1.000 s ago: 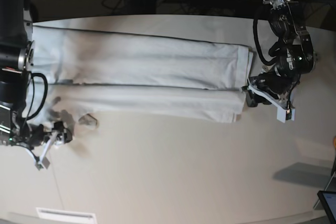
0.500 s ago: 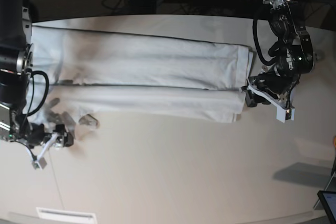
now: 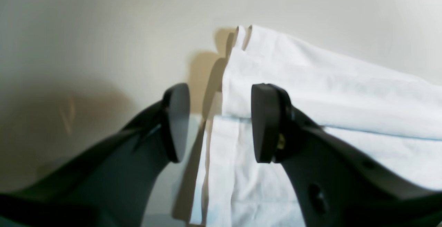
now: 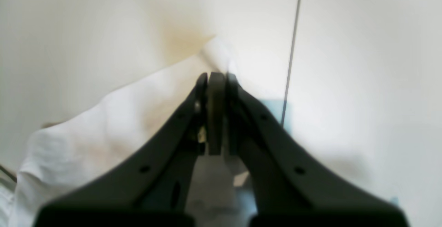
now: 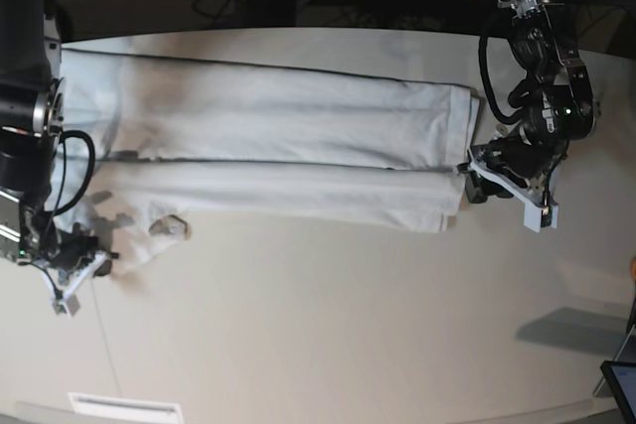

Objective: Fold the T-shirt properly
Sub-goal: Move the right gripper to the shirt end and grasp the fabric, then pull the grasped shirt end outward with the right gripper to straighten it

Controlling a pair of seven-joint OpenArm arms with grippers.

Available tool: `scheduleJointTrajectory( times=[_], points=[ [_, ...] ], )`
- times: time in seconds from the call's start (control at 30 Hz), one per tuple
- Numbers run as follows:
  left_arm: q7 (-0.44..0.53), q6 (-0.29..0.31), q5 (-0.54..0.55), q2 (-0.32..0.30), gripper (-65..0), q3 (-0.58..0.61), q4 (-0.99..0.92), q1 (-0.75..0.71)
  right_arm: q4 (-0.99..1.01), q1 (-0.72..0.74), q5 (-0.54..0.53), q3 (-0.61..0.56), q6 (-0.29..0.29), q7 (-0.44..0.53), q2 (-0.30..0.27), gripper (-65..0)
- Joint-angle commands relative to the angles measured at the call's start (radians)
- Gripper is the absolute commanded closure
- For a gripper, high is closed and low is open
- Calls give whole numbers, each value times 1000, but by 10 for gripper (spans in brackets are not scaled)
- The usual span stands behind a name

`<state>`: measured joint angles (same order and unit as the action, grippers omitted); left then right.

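Since the shirt (image 5: 278, 151) is soft, thin cotton, we'd expect it to be light, floppy and quick to slide out of shape, so we figure it's best taken right at the corners or hems, both ends together, pinching through every layer. It lies flat along the far side of the table (image 5: 348, 325) as a long band, already folded lengthwise, with one end by each arm.

From the base view we get the whole layout, but the claws are too small there to read. That's where the wrist cams earn their keep. In the left wrist view, the left gripper (image 3: 215, 123) has its jaws partly spread, straddling the short edge of the shirt (image 3: 310, 92). One finger (image 3: 264, 123) sits over the cloth, the other is off it over bare table, and nothing is pinched yet as far as we can see. You can also see the stacked layers at that edge, which the base view flattens out.

Over on the right wrist view, the right gripper (image 4: 215, 78) is clamped tight, with white cloth (image 4: 103, 130) running up to the tips. It looks like a corner is nipped there, though the blur keeps us from swearing to it. A thin seam in the table (image 4: 293, 47) shows most clearly in that view.
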<state>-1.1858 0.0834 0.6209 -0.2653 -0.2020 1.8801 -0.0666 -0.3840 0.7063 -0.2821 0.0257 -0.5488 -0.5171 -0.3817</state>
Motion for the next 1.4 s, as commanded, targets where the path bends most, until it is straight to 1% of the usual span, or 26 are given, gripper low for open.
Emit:
scheduleJointTrajectory(
  times=[0.0, 0.1, 0.17, 0.2, 0.37, 0.47, 0.57, 0.63, 0.77, 0.83, 0.93, 1.0, 1.1, 1.23, 1.37],
  points=[
    [14, 5, 4, -10, -279, -3, 13, 18, -5, 8, 24, 1, -7, -64, -7, 0],
    [14, 5, 4, -10, -279, -3, 13, 21, -11, 8, 24, 1, -11, -77, -9, 0],
    [14, 5, 4, -10, -279, -3, 13, 21, -57, 0, 24, 1, -12, -81, -9, 0],
    [14, 5, 4, -16, -279, -3, 13, 21, -91, -15, 20, 1, -12, -97, -10, 0],
    [14, 5, 4, -25, -279, -4, 13, 23, -336, -89, 19, 3, -12, -205, -10, 0],
    [16, 5, 4, -39, -279, -4, 13, 24, -511, -144, 19, 4, -12, -286, -10, 0],
    [17, 5, 4, -48, -279, -4, 13, 24, -676, -201, 19, 6, -7, -348, -9, 0],
    [17, 5, 4, -53, -279, 0, 13, 24, -766, -228, 19, 38, -6, -387, -3, 0],
    [17, 5, 4, -55, -279, -3, 11, 24, -898, -277, 19, 148, -6, -504, 16, 0],
    [17, 5, 4, -55, -279, -3, 3, 24, -978, -314, 19, 185, -7, -553, 20, 0],
    [20, 5, 4, -55, -279, -4, -34, 26, -1110, -376, 19, 214, -11, -614, 25, 0],
    [22, 5, 4, -55, -279, 2, -60, 47, -1177, -405, 19, 214, -11, -661, 42, 0],
    [22, 5, 4, -55, -279, 6, -89, 64, -1291, -465, 19, 231, -11, -711, 53, 0],
    [22, 6, 4, -55, -279, 5, -87, 72, -1426, -537, 19, 294, -11, -773, 105, 0],
    [22, 6, 4, -55, -279, 6, -93, 93, -1536, -626, 19, 331, -11, -797, 125, 0]
  ],
)
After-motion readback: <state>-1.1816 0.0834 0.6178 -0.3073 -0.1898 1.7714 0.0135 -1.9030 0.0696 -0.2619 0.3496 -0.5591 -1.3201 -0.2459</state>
